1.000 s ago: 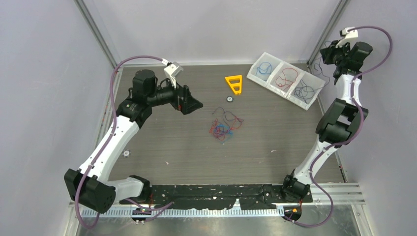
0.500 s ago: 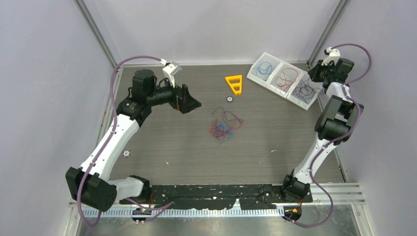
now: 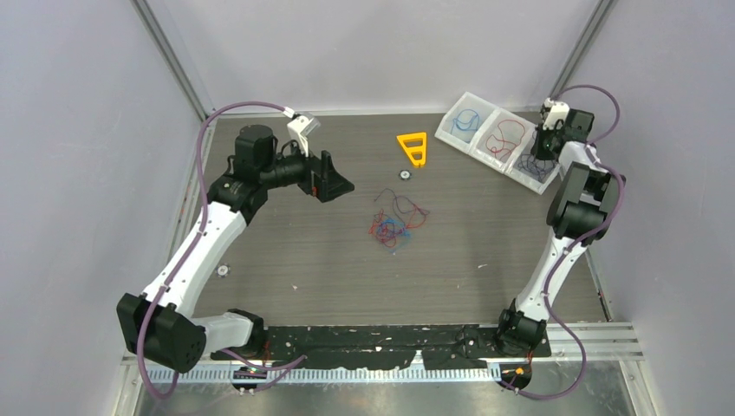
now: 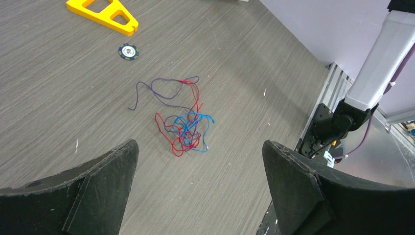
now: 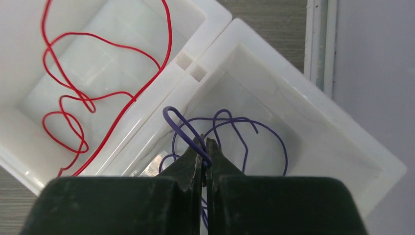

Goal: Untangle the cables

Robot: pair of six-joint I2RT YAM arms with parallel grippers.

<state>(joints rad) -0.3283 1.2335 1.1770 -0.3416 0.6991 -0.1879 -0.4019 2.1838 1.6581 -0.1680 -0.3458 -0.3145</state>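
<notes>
A clump of thin red, blue and dark purple cables [image 3: 394, 225] lies mid-table; the left wrist view shows it [image 4: 183, 125] ahead of my fingers. My left gripper [image 3: 335, 179] hovers to the left of the clump, wide open [image 4: 199, 144] with nothing in it. At the back right, my right gripper [image 3: 544, 154] points down into the right compartment of a white tray [image 3: 468, 94]. It is shut [image 5: 204, 143] on a purple cable [image 5: 225, 120] that loops in that compartment. A red cable [image 5: 73, 98] lies in the middle compartment and a blue one [image 3: 468, 120] in the left.
A yellow plastic triangle [image 3: 414, 147] and a small round disc [image 3: 404, 173] lie behind the clump. Another disc [image 3: 223, 270] sits near the left edge. Black tape [image 3: 390, 340] runs along the front edge. A metal frame post [image 3: 574, 54] rises by the tray.
The right arm has folded down and to the left, lowering its shut gripper from high above the corner into the tray's right compartment. The left arm has barely moved.
</notes>
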